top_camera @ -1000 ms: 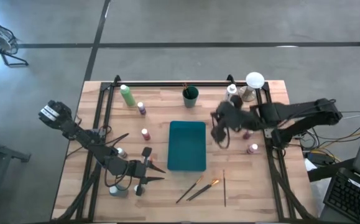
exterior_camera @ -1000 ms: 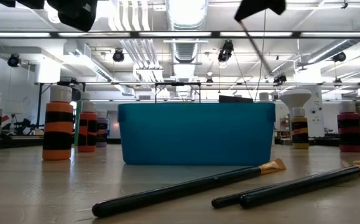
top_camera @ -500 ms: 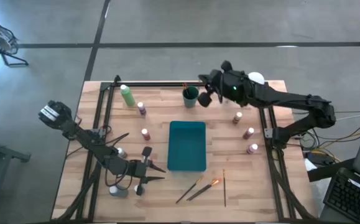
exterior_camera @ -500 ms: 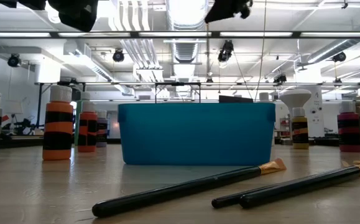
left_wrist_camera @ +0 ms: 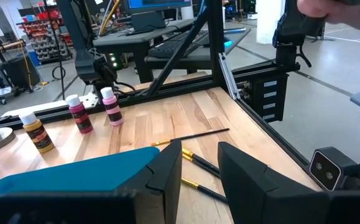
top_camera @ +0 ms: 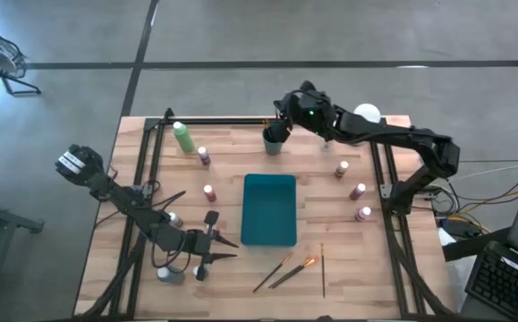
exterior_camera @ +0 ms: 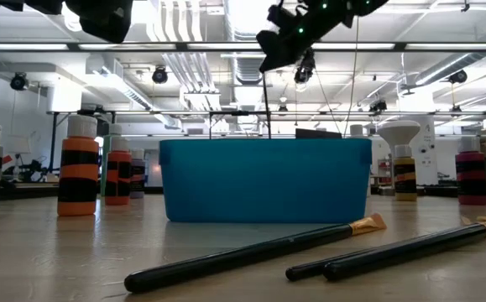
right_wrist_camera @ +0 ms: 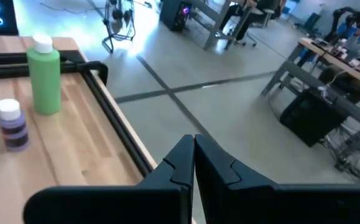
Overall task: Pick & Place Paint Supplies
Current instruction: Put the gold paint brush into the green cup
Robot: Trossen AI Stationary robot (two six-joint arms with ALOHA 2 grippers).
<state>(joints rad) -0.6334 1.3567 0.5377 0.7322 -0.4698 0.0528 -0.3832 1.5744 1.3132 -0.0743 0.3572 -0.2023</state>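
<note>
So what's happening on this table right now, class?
The right gripper is shut on a thin brush and holds it above the dark green cup at the table's far edge. The left gripper waits raised beside the teal tray, its fingers slightly apart and holding nothing. Four brushes lie on the wood near the tray, and paint bottles stand scattered around.

Small paint bottles (top_camera: 208, 192): eight. Green bottle (top_camera: 182, 137): one. Loose brushes (top_camera: 292, 272): four. Teal tray (top_camera: 268, 209): one.
</note>
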